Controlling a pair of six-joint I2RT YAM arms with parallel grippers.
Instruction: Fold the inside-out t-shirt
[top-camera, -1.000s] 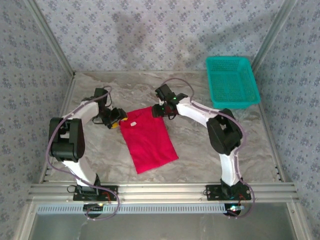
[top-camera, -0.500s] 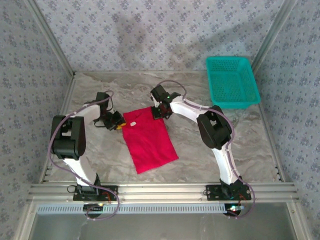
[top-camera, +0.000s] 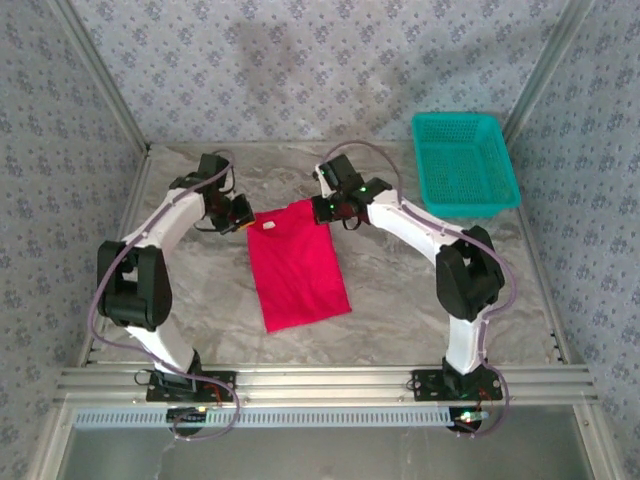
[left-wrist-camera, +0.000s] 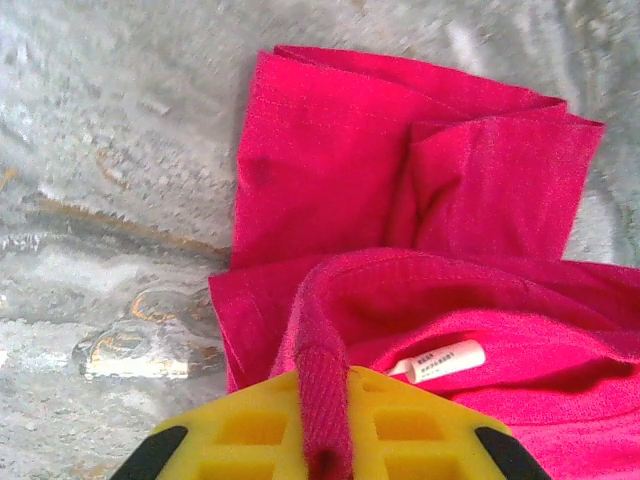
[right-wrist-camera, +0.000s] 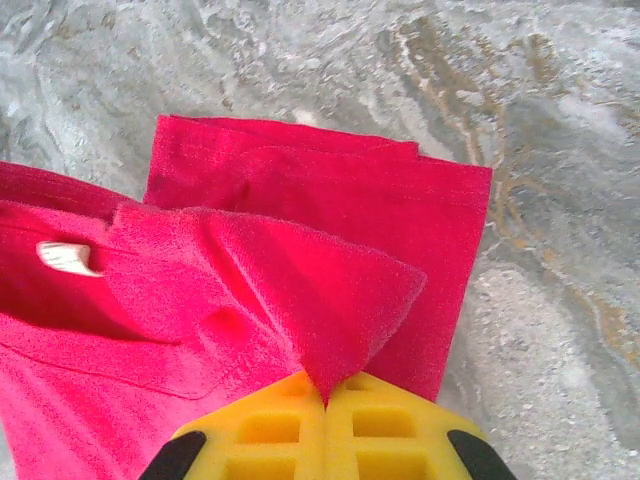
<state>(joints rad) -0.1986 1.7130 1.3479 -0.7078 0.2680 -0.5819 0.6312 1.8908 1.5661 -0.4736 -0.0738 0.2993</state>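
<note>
The inside-out t-shirt (top-camera: 297, 268) is a bright red cloth lying folded into a long strip on the marble table, its white neck label (left-wrist-camera: 437, 361) facing up. At its far left corner my left gripper (top-camera: 245, 214) is shut on a ridge of the collar cloth (left-wrist-camera: 322, 380), which runs up between the yellow pads. My right gripper (top-camera: 325, 211) is shut on the far right corner, where a peak of red cloth (right-wrist-camera: 330, 300) rises from the pinch. Both far corners are lifted a little off the table; the near end lies flat.
A teal mesh basket (top-camera: 463, 165) stands at the back right corner of the table. Patterned walls and metal frame posts close in the back and sides. Bare marble (top-camera: 420, 300) lies right of the shirt and to its left near the front rail.
Both grippers have closed on the shirt's far corners and moved upward. The shirt has been dragged back and turned straighter.
</note>
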